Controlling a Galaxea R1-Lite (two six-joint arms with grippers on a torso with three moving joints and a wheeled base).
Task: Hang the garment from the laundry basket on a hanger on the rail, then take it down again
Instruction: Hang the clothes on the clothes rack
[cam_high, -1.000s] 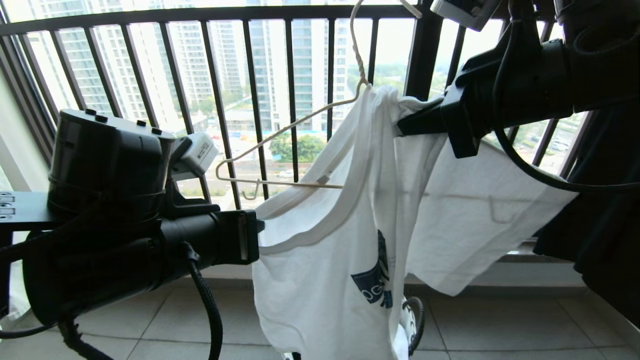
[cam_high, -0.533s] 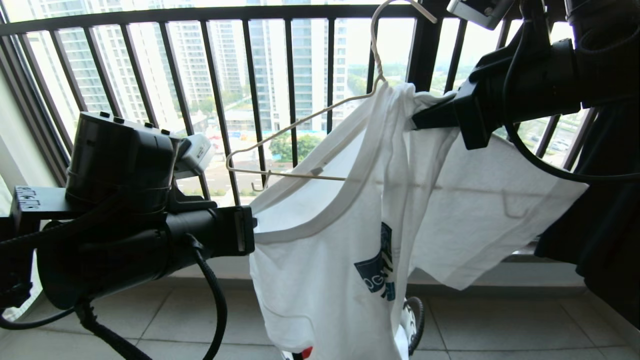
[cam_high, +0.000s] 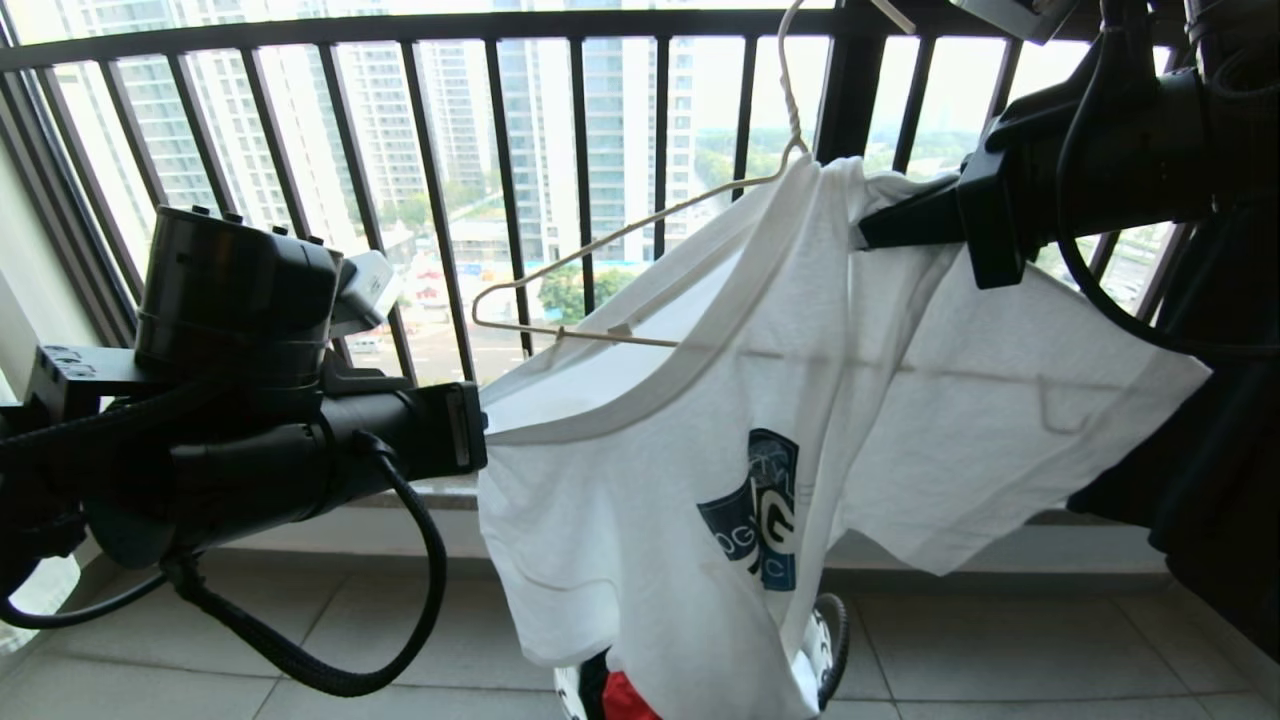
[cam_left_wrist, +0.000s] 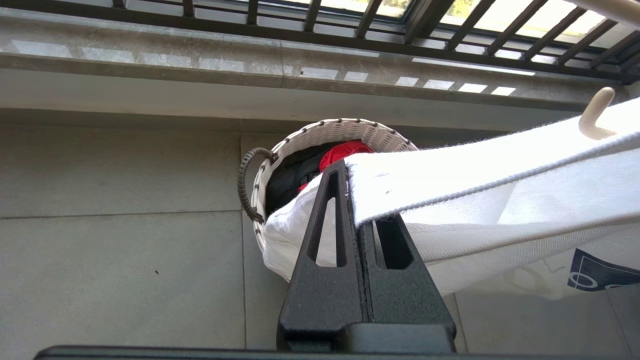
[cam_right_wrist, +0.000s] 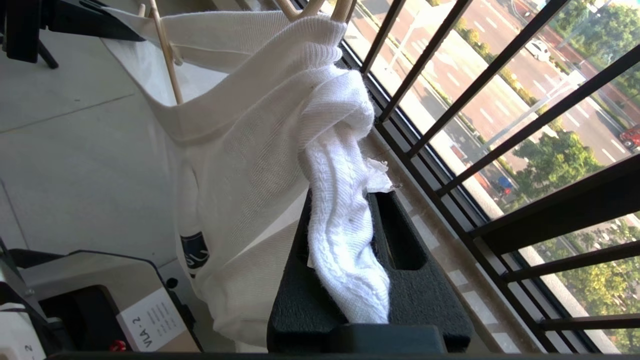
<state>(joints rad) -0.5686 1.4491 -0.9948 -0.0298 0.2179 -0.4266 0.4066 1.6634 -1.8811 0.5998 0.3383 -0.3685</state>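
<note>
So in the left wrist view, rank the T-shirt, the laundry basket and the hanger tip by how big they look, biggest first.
1. T-shirt, filling much of the picture; it is nearest the camera, which inflates it.
2. Laundry basket, only its rim and one handle showing behind the shirt.
3. Hanger tip, a small cream hook.

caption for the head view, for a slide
Both tools, left and right, shut on a white T-shirt, which is half threaded on a slim hanger over the basket.
</note>
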